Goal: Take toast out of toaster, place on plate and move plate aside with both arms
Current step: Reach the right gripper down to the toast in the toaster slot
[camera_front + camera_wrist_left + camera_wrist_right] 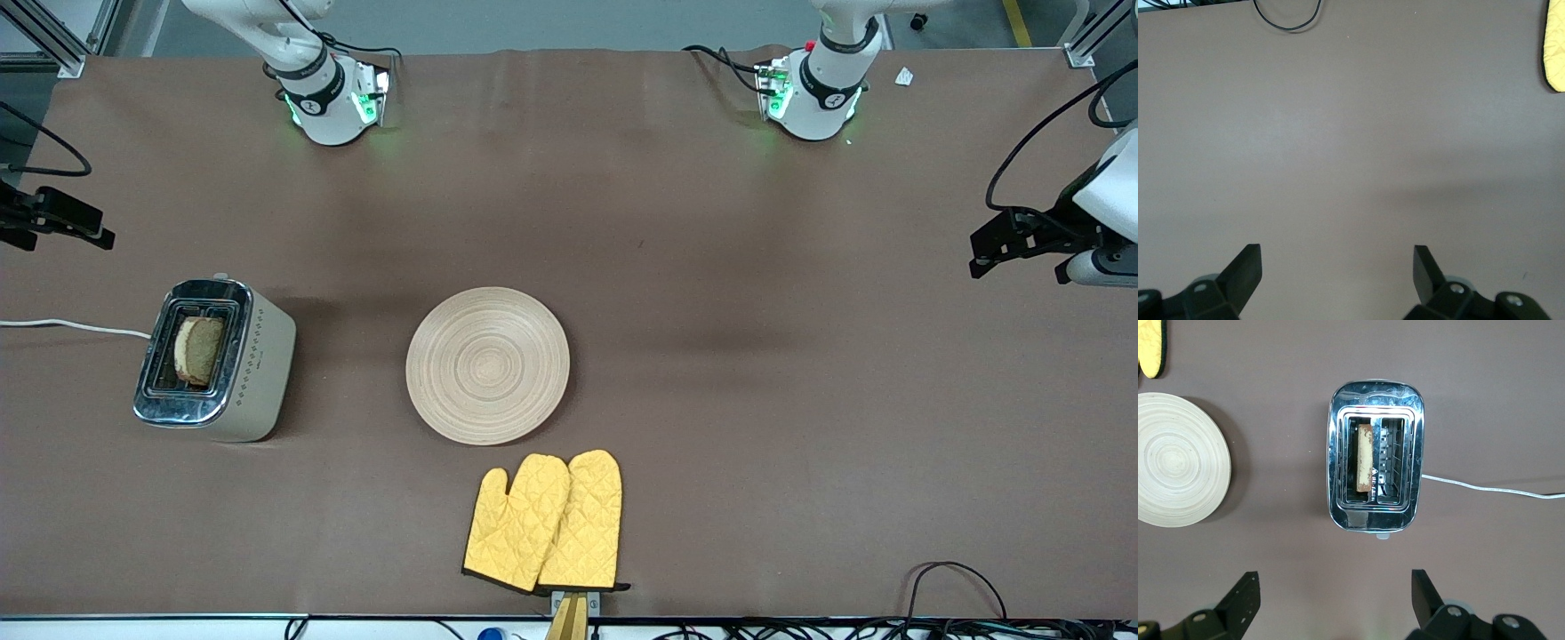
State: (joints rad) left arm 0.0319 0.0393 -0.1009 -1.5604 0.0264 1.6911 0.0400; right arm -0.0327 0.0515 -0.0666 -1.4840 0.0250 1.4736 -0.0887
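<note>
The toast [197, 350] stands upright in one slot of a shiny toaster [213, 360] toward the right arm's end of the table; it also shows in the right wrist view [1365, 458]. The round pale wooden plate [487, 364] lies flat and bare mid-table, and its edge shows in the right wrist view [1178, 460]. My right gripper [67, 218] is open and empty, up in the air at the right arm's end, apart from the toaster [1376, 473]. My left gripper [1005, 240] is open and empty over bare table at the left arm's end; its fingers [1245, 270] frame only tabletop.
Two yellow quilted oven mitts [544, 523] lie nearer the front camera than the plate, by the table's edge. A white cord [71, 326] runs from the toaster off the table's end. A black cable loop [956, 582] lies near the front edge at the left arm's end.
</note>
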